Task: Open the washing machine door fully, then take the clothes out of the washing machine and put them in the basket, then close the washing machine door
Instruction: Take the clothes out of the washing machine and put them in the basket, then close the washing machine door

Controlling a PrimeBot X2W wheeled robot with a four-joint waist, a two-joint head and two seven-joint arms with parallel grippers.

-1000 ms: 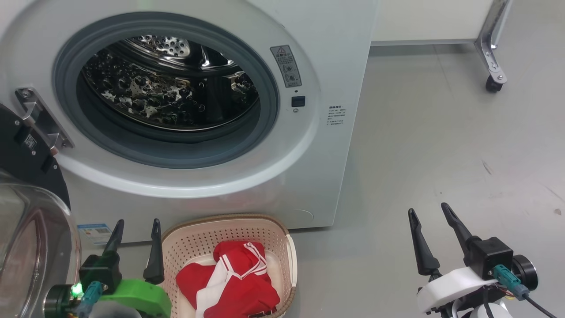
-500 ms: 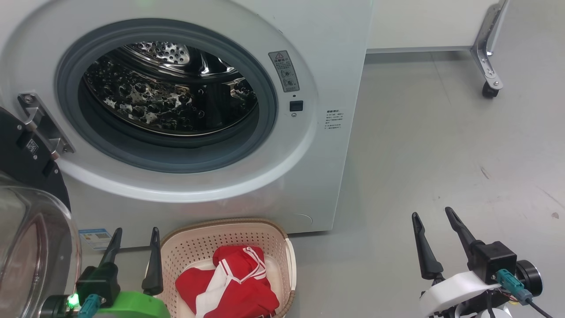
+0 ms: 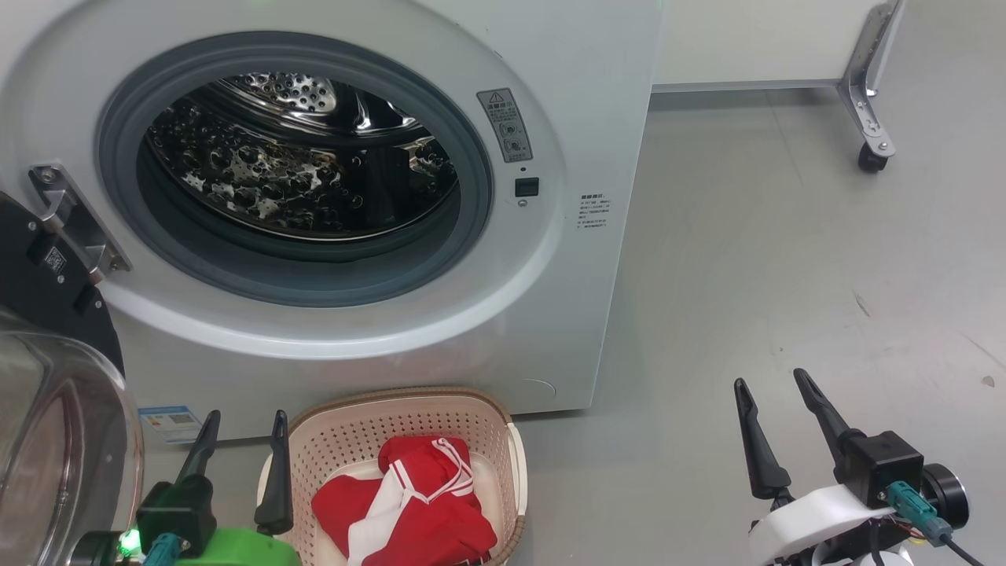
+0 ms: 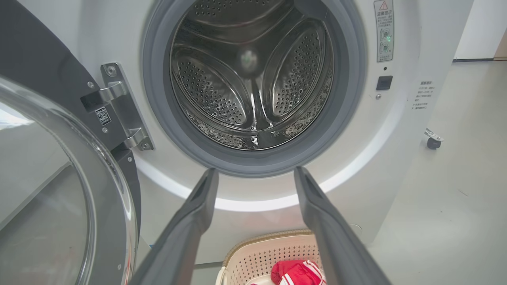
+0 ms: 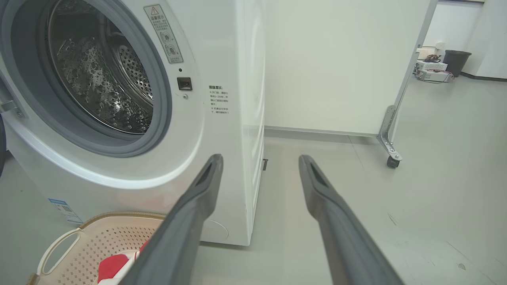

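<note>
1. The clothes (image 3: 416,511) lie in the basket (image 3: 393,397), on the floor before the washing machine (image 3: 550,314).
2. The left gripper (image 3: 247,414) and the right gripper (image 3: 769,377) stand wide, both empty.
3. Next, I think: push the open washing machine door (image 3: 55,440) shut.

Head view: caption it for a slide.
Washing machine door open, drum bare, red clothes in the basket, left gripper and right gripper open and empty.

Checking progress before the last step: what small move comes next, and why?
Probably swing the open left gripper toward the glossy black round door to push it shut: the steel drum looks empty, and the red clothes lie in the cream basket.
</note>
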